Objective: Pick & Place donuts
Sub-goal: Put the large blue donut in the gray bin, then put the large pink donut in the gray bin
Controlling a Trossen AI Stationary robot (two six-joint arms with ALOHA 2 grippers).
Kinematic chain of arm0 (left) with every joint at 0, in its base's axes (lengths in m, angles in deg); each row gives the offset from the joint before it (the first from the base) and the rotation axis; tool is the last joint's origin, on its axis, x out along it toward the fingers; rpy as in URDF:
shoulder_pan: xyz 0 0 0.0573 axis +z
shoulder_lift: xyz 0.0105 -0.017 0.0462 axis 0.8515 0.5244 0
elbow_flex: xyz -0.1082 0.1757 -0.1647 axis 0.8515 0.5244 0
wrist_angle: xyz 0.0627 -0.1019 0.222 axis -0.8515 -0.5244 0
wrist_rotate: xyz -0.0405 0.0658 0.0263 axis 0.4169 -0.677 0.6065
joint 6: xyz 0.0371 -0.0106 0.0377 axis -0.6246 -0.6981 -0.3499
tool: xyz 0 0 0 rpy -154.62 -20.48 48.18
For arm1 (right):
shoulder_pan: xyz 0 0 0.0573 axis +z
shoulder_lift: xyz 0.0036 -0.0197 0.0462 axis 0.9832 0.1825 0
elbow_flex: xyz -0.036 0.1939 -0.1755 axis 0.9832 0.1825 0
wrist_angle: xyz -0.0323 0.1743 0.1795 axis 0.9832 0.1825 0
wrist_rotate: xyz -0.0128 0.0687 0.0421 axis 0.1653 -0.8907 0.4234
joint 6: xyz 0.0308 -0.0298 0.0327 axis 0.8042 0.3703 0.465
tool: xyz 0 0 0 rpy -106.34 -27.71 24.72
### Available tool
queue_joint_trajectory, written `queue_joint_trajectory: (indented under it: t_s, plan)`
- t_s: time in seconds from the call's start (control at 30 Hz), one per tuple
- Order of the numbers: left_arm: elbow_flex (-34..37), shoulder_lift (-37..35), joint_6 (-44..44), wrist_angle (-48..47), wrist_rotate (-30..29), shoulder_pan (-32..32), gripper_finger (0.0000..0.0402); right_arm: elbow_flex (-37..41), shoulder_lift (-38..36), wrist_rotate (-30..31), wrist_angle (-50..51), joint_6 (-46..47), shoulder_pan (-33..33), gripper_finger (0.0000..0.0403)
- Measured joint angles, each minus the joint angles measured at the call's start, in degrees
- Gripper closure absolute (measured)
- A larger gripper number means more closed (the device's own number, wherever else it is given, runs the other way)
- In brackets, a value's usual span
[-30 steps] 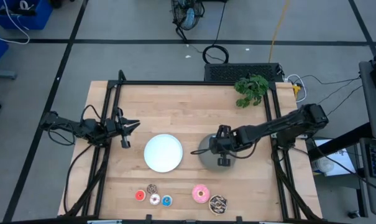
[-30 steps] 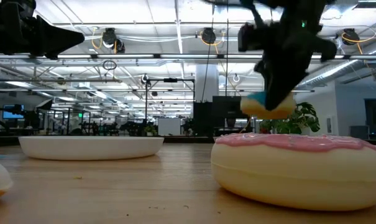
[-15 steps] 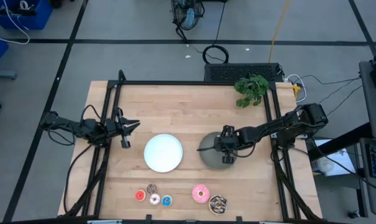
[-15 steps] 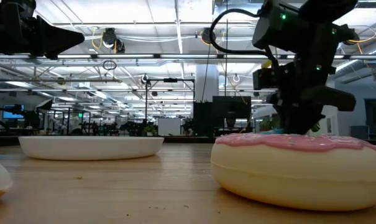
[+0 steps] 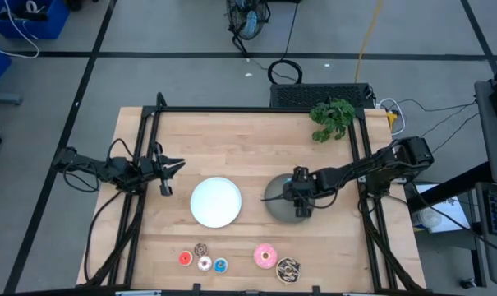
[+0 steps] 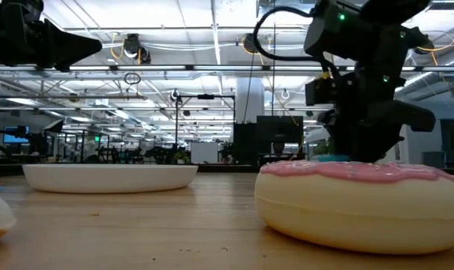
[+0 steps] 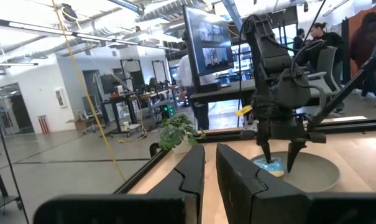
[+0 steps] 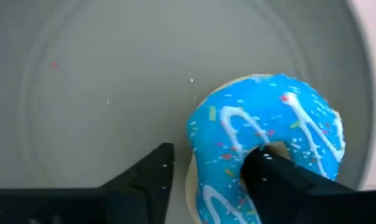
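Observation:
The large blue donut (image 8: 237, 130) lies flat in the round grey plate (image 5: 273, 207), right of the table's middle. My right gripper (image 5: 300, 207) hangs open just above it, fingers pointing down. In the left wrist view the two fingers (image 7: 265, 158) stand apart over the blue donut (image 7: 270, 165). The pink donut (image 5: 265, 256), the brown sprinkled donut (image 5: 287, 269) and several tiny donuts (image 5: 203, 259) sit in a row along the near edge. My left gripper (image 5: 170, 168) waits slightly open at the table's left. My right gripper comes at the blue donut from above. One finger (image 8: 275, 177) stands at the donut's hole (image 8: 276, 149) and the other (image 8: 150, 171) outside its rim. Whether either finger touches the donut, I cannot tell. The donut rests flat on the grey plate (image 8: 100, 93).
A round white plate (image 5: 215, 201) lies at the table's middle, left of the grey plate. A green plant (image 5: 332, 117) stands at the far right corner. Black frame rails run along the table's left and right sides.
My right gripper has come down onto the grey plate with the blue donut, which had hung clear above it. It has then opened, and the donut now lies in the plate.

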Motion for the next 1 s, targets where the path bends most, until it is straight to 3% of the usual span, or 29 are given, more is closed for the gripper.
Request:
queue_joint_trajectory:
  t_s: [0.27, 0.43, 0.53, 0.7, 0.9, 1.0]
  plan:
    - [0.0, -0.01, -0.21, 0.0, 0.0, -0.01, 0.0353, -8.19, 0.0, -0.22, 9.26, -0.63, 0.13, 0.0153]
    - [0.0, -0.02, -1.42, 0.09, -0.02, 0.0, 0.0353, -13.89, 0.04, 0.08, 17.62, 1.39, 1.29, 0.0149]
    - [0.0, -0.01, -1.9, 0.11, -0.04, 0.0, 0.0353, -18.84, -0.5, 0.15, 27.9, 7.3, 2.42, 0.0159]
    - [0.0, -0.02, -4.17, 0.09, -0.04, 0.0, 0.0353, -24.29, -2.27, 0.43, 42.42, 17.2, 6.9, 0.0206]
    - [0.0, -0.02, -4.57, 0.27, -0.18, -0.02, 0.0353, -24.44, -8.75, 5.66, 43.32, 22.53, 17.13, 0.0333]
    - [0.0, 0.0, -5.02, 0.41, -0.32, 0.0, 0.0353, -23.7, -12.21, 13.81, 38.96, 25.54, 22.79, 0.0391]
